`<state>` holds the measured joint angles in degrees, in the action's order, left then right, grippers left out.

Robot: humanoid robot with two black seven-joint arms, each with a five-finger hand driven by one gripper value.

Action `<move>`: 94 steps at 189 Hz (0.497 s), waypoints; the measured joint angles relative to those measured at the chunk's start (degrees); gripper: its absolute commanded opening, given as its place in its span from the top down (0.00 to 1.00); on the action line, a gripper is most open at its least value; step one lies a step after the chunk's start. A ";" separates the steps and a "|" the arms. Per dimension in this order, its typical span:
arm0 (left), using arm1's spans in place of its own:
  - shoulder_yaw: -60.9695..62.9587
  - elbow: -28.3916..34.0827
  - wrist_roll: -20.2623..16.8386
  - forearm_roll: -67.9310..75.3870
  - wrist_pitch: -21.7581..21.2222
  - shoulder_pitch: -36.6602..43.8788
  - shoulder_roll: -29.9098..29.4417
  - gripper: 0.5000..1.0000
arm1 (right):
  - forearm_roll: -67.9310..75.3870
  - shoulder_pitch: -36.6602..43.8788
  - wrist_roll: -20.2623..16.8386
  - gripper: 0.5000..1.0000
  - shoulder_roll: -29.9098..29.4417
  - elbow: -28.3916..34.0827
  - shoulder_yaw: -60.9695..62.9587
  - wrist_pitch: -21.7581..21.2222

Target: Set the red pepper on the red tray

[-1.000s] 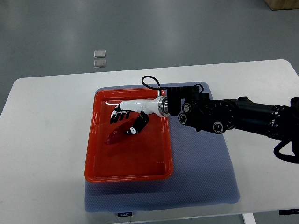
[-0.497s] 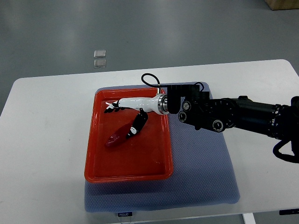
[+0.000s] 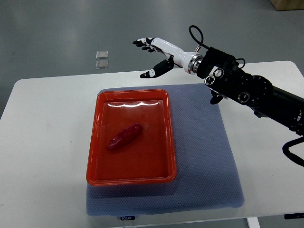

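Note:
A dark red pepper lies in the red tray, left of the tray's middle, with nothing touching it. My right hand is raised well above and behind the tray's far edge, over the grey floor, its white-and-black fingers spread and holding nothing. The black right arm comes in from the right edge. No left arm shows.
The tray sits on a blue-grey mat on a white table. Two small clear squares lie on the floor beyond the table's far edge.
My right hand let go of the pepper, opened and lifted up and back out of the tray. The pepper stays lying in the tray.

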<state>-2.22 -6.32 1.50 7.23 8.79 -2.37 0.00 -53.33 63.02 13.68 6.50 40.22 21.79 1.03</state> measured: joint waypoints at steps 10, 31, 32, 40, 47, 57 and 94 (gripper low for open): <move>0.02 0.00 0.00 0.01 0.00 0.00 0.00 0.00 | 1.57 -0.84 0.69 0.17 0.64 -0.09 2.66 1.26; 0.02 0.00 0.00 0.04 0.00 0.00 0.00 0.00 | 5.56 -2.36 1.86 0.17 1.47 -0.28 7.38 2.97; 0.03 0.00 0.00 0.04 0.00 0.00 0.00 0.00 | 5.75 -2.43 1.89 0.17 1.48 -0.30 7.59 3.04; 0.03 0.00 0.00 0.04 0.00 0.00 0.00 0.00 | 7.55 -3.05 2.03 0.17 1.55 -0.58 9.49 3.67; 0.03 0.00 0.00 0.04 0.00 0.00 0.00 0.00 | 9.05 -3.60 2.06 0.17 1.55 -0.97 11.04 4.22; 0.07 0.00 0.00 0.04 0.00 0.00 0.00 0.00 | 11.56 -4.50 2.06 0.17 1.44 -1.98 13.36 5.11; 0.08 0.00 0.00 0.02 0.00 0.00 0.00 0.00 | 23.17 -5.43 1.67 0.17 1.25 -5.04 19.40 6.82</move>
<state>-2.14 -6.32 1.50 7.24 8.79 -2.37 0.00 -30.16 57.59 15.34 7.74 35.18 41.19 7.85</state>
